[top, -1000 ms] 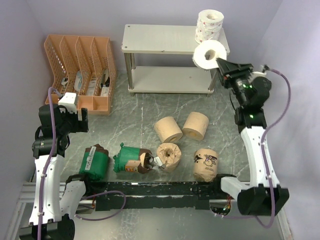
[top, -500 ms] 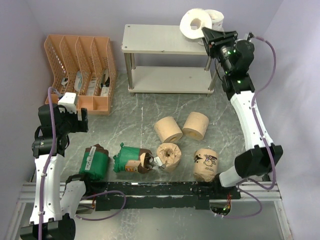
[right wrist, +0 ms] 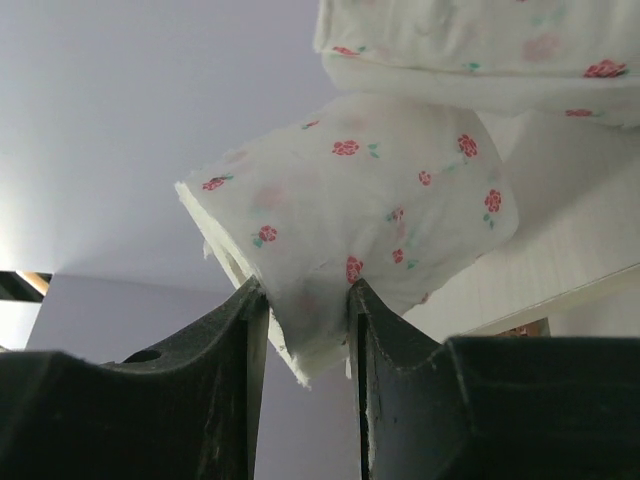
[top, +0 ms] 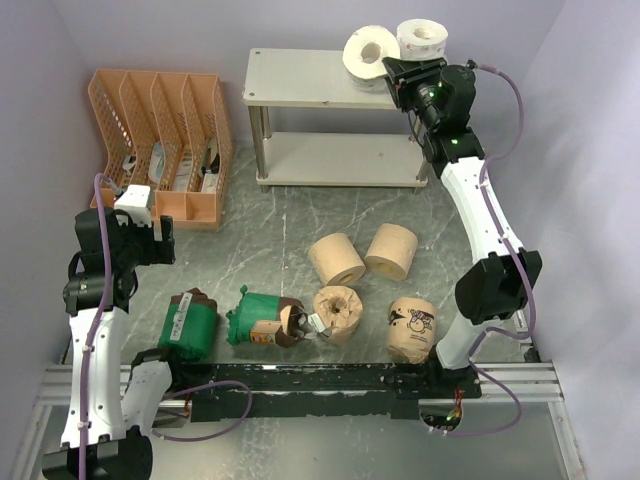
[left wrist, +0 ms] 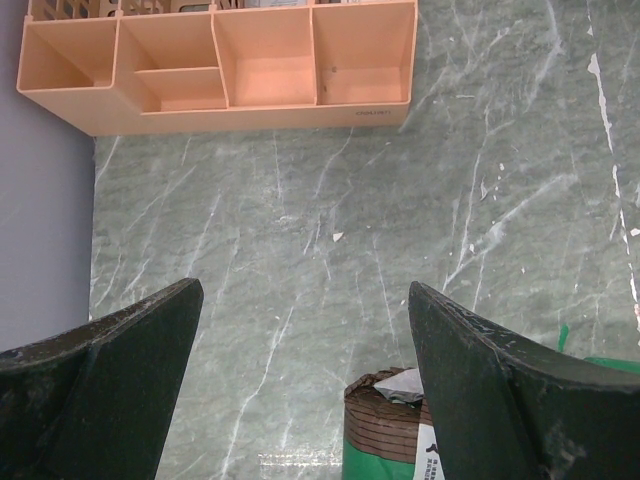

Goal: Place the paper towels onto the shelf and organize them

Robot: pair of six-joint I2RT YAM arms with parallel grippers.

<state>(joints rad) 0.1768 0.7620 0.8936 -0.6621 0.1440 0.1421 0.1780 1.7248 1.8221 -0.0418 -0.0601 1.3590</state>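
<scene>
My right gripper [top: 392, 70] [right wrist: 305, 290] is shut on the edge of a white paper towel roll with red specks [top: 365, 52] [right wrist: 380, 200], held tilted over the right end of the shelf's top board [top: 305, 78]. A second white roll [top: 422, 38] [right wrist: 480, 50] stands right beside it at the shelf's far right corner. Three tan rolls [top: 337, 260] [top: 391, 251] [top: 338, 313], a brown printed roll [top: 412, 328] and two green-wrapped rolls [top: 190, 323] [top: 262, 318] lie on the table. My left gripper [top: 148, 243] [left wrist: 305, 290] hangs open above the left green roll [left wrist: 400, 425], holding nothing.
An orange file organizer [top: 160, 140] [left wrist: 220, 65] stands at the back left beside the shelf. The shelf's lower board [top: 340, 158] is bare. Walls close in on the left, the right and behind the shelf.
My right arm has swung back and to the left, carrying the white roll from in front of the shelf's right end to over the top board. The left arm has not moved.
</scene>
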